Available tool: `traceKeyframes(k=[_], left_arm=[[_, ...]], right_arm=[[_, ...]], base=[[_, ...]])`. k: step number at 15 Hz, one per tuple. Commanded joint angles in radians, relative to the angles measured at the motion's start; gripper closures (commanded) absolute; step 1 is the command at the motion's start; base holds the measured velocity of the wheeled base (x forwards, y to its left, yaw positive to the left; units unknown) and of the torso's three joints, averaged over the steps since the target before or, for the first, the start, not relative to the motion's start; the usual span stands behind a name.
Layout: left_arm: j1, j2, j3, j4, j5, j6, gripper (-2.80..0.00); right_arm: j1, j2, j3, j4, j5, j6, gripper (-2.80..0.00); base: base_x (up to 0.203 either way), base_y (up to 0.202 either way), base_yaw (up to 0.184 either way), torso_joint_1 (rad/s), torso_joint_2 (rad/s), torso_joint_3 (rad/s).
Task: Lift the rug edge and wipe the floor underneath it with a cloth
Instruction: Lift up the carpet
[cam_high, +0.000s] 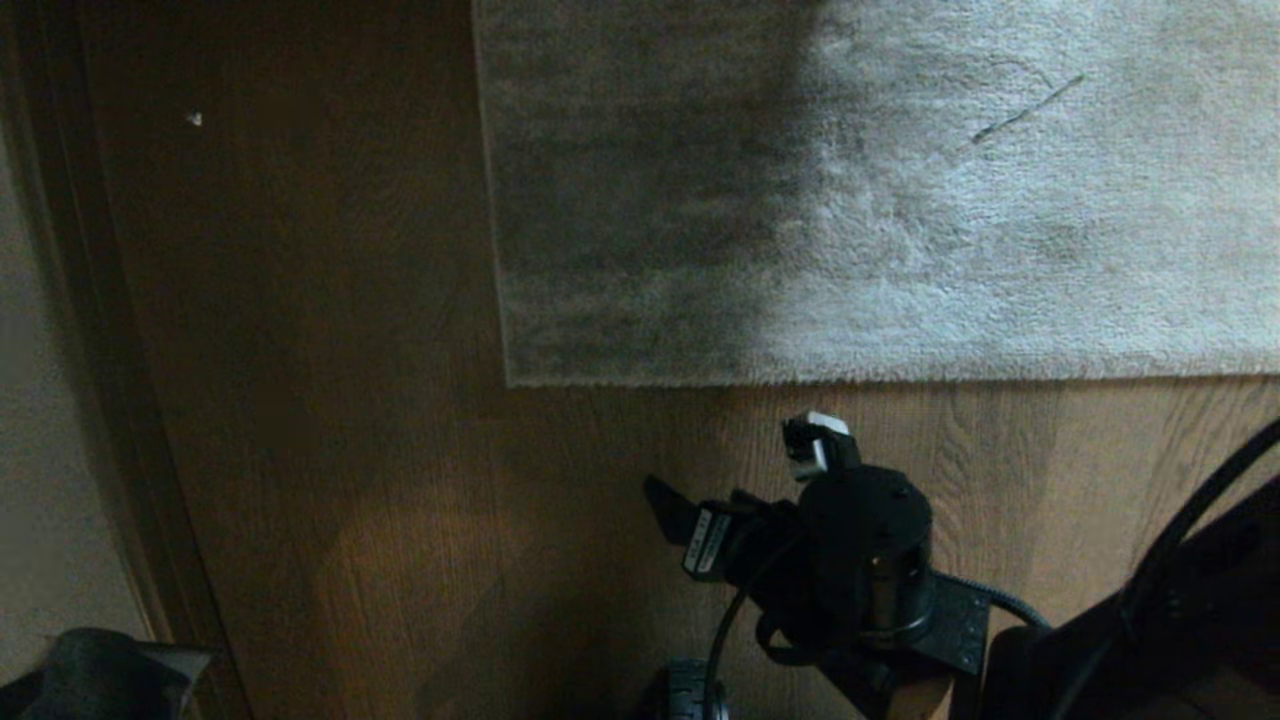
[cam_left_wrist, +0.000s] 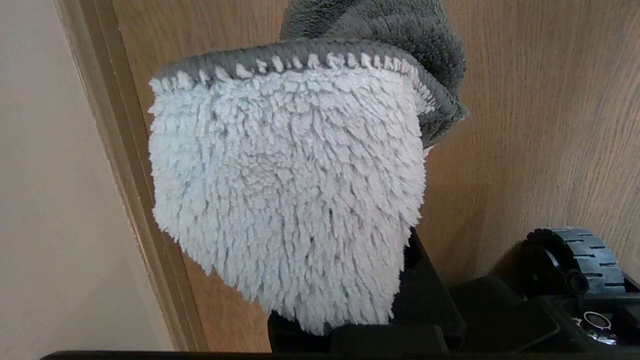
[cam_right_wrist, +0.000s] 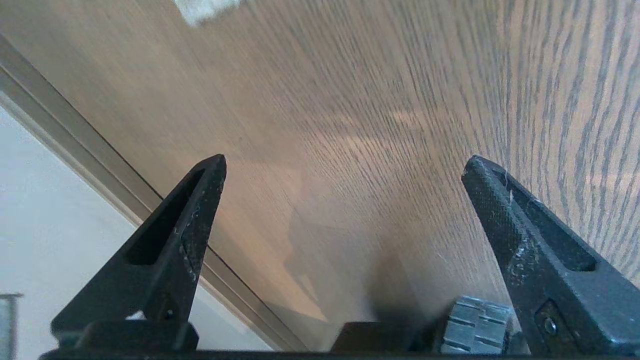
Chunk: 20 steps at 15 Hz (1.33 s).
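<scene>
There is 1 floor (cam_high: 330, 420), made of brown wood with wavy lines, and it is the biggest thing here. On it lies 1 big grey fluffy rug (cam_high: 900, 190). The rug edge (cam_high: 880, 379) runs straight across, and its corner (cam_high: 512, 380) sits flat on the wood. The rug is not lifted yet, so the job looks to be at its first step: getting to the rug. There are 2 arms. The right gripper (cam_high: 745, 470) hangs over the bare floor just in front of the rug edge, near it but not touching, and its jaws are spread wide with nothing between them. There is 1 cloth (cam_left_wrist: 287, 195), small, pale and shaggy with a grey stitched rim. In the left wrist view it hangs in front of the camera, over the floor beside the pale skirting board (cam_left_wrist: 135, 190). The left gripper itself is hidden behind the cloth; its jaws are pressed together, and I think they are pinching the cloth. Next, I think the right jaws need to go low, slide 1 jaw under the rug edge, and squeeze. Then the rug can go up and the cloth can rub the wood under it.
</scene>
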Motion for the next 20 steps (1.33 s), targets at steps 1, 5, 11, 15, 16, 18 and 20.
traceKeyframes(k=[1,5,11,15,16,18,20], left_arm=[[0.000,0.000,0.000,0.000,0.000,0.001,0.00],[0.000,0.000,0.000,0.000,0.000,0.001,0.00],[0.000,0.000,0.000,0.000,0.000,0.000,0.00],[0.000,0.000,0.000,0.000,0.000,0.000,0.00],[0.000,0.000,0.000,0.000,0.000,0.000,0.00],[0.000,0.000,0.000,0.000,0.000,0.000,0.00],[0.000,0.000,0.000,0.000,0.000,0.001,0.00]], right_arm=[[0.003,0.022,0.000,-0.014,-0.002,-0.005,-2.80],[0.005,0.067,-0.004,-0.098,-0.002,-0.058,-2.80],[0.003,0.117,-0.009,-0.194,-0.002,-0.111,-2.80],[-0.005,0.171,-0.009,-0.268,-0.004,-0.134,-2.80],[-0.009,0.192,-0.010,-0.300,-0.004,-0.140,-2.80],[-0.023,0.216,-0.012,-0.347,-0.004,-0.148,-2.80],[-0.056,0.226,-0.011,-0.372,-0.004,-0.149,-2.80]], base=[[0.000,0.000,0.000,0.000,0.00,0.000],[0.000,0.000,0.000,0.000,0.00,0.000],[0.000,0.000,0.000,0.000,0.00,0.000],[0.000,0.000,0.000,0.000,0.00,0.000],[0.000,0.000,0.000,0.000,0.00,0.000],[0.000,0.000,0.000,0.000,0.00,0.000],[0.000,0.000,0.000,0.000,0.00,0.000]])
